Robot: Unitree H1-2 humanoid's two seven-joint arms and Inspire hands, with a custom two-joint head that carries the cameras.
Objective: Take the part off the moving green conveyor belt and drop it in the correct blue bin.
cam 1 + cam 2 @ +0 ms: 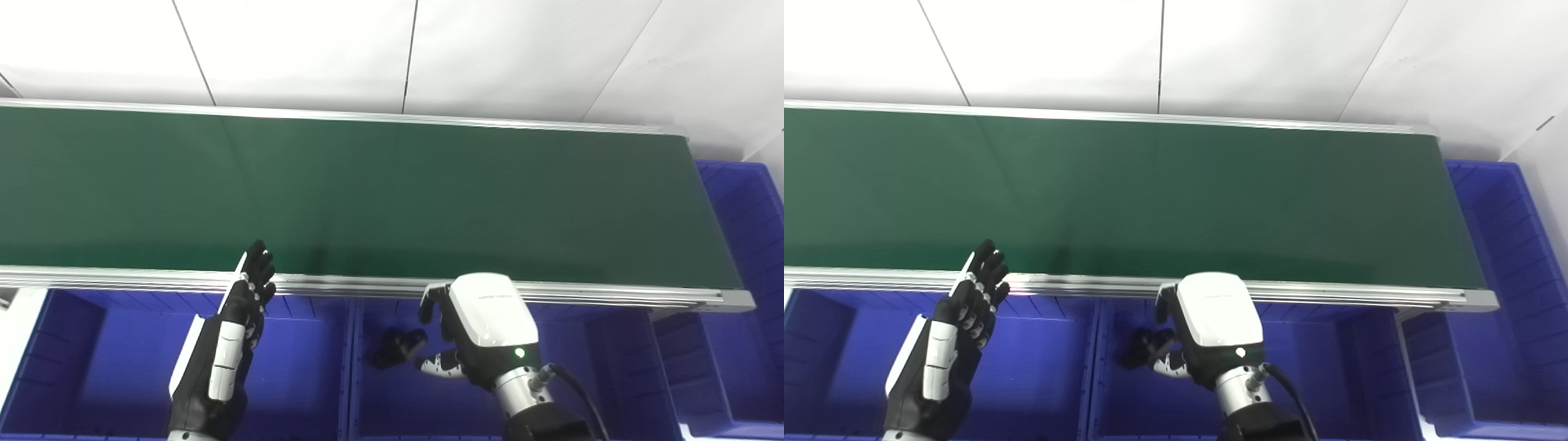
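Right hand (484, 331): your right arm comes up from the bottom edge, white back of the hand toward the cameras, fingers curled downward over the middle bin (392, 392).
Right hand state: the fingers are partly curled; a dark part (397, 347) sits just off the fingertips, on the thumb side. You cannot tell whether the fingers touch it or whether it hangs free of them.
Left hand (236, 324): raised edge-on, fingers straight and together, pointing up toward the belt (367, 196). It holds nothing; its fingertips overlap the belt's near metal rail (343, 285).
Part location: below the belt's near rail, over the inside of the middle bin, to the left of your right hand.
Belt: beyond both hands; its green surface carries nothing you can see.
Hard to make out: the part is dark and blurred, so its shape is unclear. The bottom edge cuts off both forearms.
Cut off: the left bin (73, 361) and the bin (747, 245) past the belt's right end both run out of view.
Count: two hands, one part, one belt, and three blue bins, two of them in the row under your hands.
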